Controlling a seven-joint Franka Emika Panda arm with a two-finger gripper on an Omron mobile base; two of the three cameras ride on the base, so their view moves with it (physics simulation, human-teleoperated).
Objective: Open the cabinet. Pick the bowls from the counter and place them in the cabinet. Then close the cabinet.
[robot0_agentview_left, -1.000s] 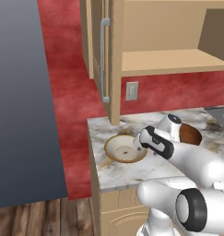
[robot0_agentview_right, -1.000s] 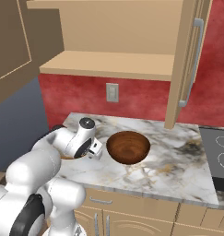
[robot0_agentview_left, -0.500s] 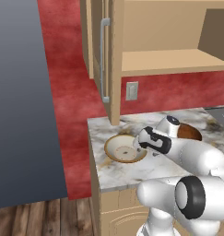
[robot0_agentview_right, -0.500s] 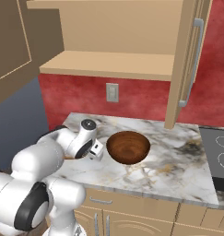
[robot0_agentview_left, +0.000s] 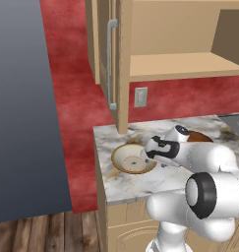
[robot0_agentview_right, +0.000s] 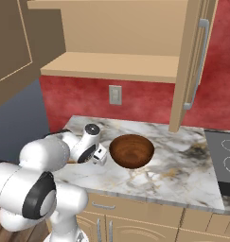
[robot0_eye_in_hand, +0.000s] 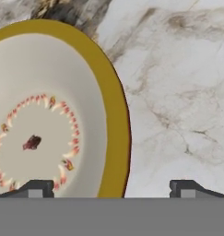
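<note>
Two claw [robot0_eye_in_hand: 111, 188] tips stand wide apart, straddling the cream bowl's [robot0_eye_in_hand: 44, 110] gold rim.

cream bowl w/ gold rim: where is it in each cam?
Left base view: cream bowl centre-left, on the counter, left of the gripper.
Right base view: hidden behind the arm.
Hand view: left half, open gripper straddling its rim.
Shared landmark: marble counter.
</note>
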